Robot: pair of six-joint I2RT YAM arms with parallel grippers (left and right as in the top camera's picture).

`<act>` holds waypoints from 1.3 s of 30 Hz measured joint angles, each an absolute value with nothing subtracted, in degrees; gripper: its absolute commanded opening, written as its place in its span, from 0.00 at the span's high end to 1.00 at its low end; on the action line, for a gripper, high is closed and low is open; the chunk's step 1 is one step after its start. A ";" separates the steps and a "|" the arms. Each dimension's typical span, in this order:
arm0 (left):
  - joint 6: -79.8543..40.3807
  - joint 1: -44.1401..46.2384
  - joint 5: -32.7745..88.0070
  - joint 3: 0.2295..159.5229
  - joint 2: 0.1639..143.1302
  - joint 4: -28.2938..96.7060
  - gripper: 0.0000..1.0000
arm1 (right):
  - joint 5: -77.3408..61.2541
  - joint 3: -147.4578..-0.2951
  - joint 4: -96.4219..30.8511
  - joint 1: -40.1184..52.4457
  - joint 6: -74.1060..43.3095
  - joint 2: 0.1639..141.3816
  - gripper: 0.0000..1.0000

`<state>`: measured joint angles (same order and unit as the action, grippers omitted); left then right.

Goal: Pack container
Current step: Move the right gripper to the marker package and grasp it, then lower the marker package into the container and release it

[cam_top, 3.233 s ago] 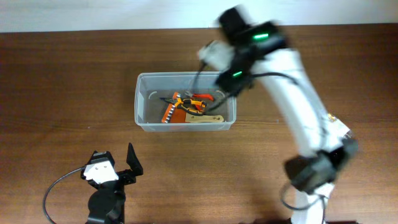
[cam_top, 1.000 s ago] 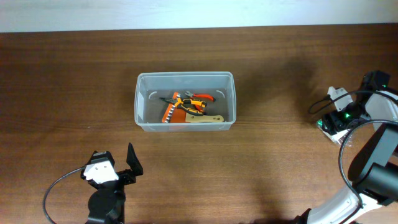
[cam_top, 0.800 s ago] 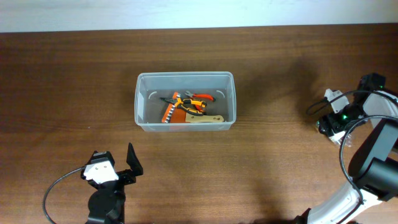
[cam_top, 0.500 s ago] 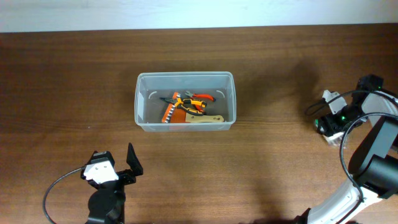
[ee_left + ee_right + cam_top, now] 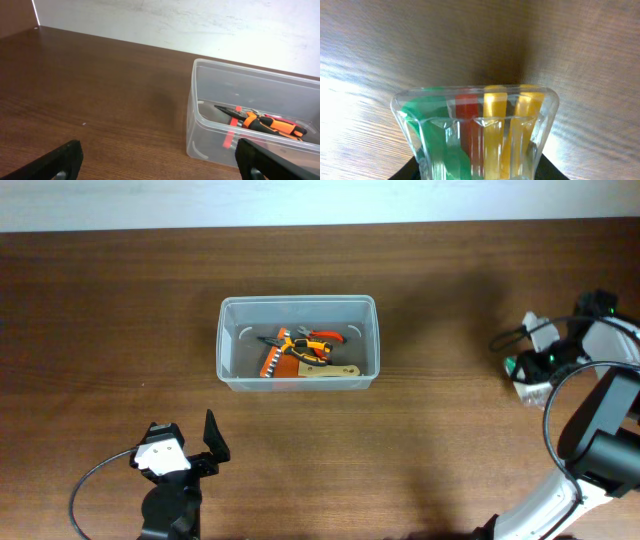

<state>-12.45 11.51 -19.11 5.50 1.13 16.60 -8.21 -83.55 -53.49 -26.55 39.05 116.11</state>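
The container (image 5: 226, 340) is a clear rectangular bin at the table's middle. It holds orange-handled pliers (image 5: 305, 338) and other small tools. In the left wrist view its near wall (image 5: 200, 130) and the pliers (image 5: 260, 122) show ahead on the right. My left gripper (image 5: 187, 437) is open and empty near the front left edge, its fingers (image 5: 160, 167) wide apart. My right gripper (image 5: 528, 366) is at the far right of the table, shut on a clear plastic case (image 5: 475, 130) of green, red and yellow pieces.
A black cable (image 5: 100, 480) loops by the left arm's base. The right arm's white body (image 5: 600, 430) and its cables fill the right edge. A pale wall (image 5: 200, 20) runs behind the table's far edge.
The right arm swung from above the container to the far right of the table. In the last second its gripper shifted slightly toward the back. The left arm and container stayed still.
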 measured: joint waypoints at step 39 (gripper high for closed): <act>-12.45 11.51 -19.11 5.50 1.13 16.62 0.01 | -9.37 -117.23 -62.15 32.69 38.41 121.75 0.68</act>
<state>-12.45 11.51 -19.11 5.50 1.13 16.62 -9.37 -117.23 -62.15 32.69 38.41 121.75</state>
